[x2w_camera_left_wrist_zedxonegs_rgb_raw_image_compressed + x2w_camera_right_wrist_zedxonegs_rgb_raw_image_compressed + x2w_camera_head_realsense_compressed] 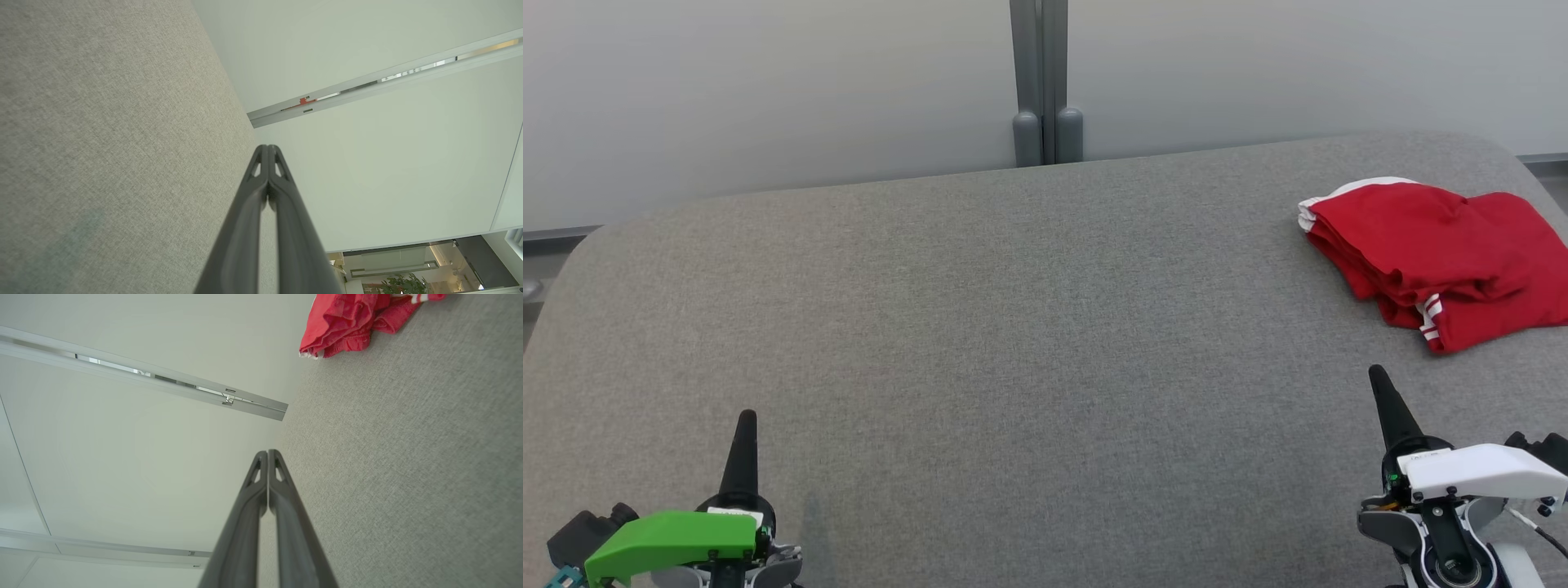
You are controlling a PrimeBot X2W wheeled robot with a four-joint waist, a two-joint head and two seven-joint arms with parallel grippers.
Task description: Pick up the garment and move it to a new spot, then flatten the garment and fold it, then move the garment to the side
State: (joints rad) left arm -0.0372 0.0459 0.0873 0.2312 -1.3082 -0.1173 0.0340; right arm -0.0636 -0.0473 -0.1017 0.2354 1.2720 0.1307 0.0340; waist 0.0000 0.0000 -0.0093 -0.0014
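Observation:
A red garment (1441,261) with white trim lies bunched in loose folds at the far right of the grey fabric table (1013,327), reaching the right frame edge. It also appears at the top of the right wrist view, garment (347,322). My right gripper (1378,376) hovers near the front right, a short way in front of the garment, shut and holding nothing; its tips meet (267,452). At the front left, far from the cloth, my left gripper (746,416) is shut and holds nothing, tips together (267,147).
A pale partition wall (768,90) with a grey post (1045,82) stands just behind the table's far edge. The table's rounded corners show at the back left and back right. Bare grey tabletop lies between the two grippers.

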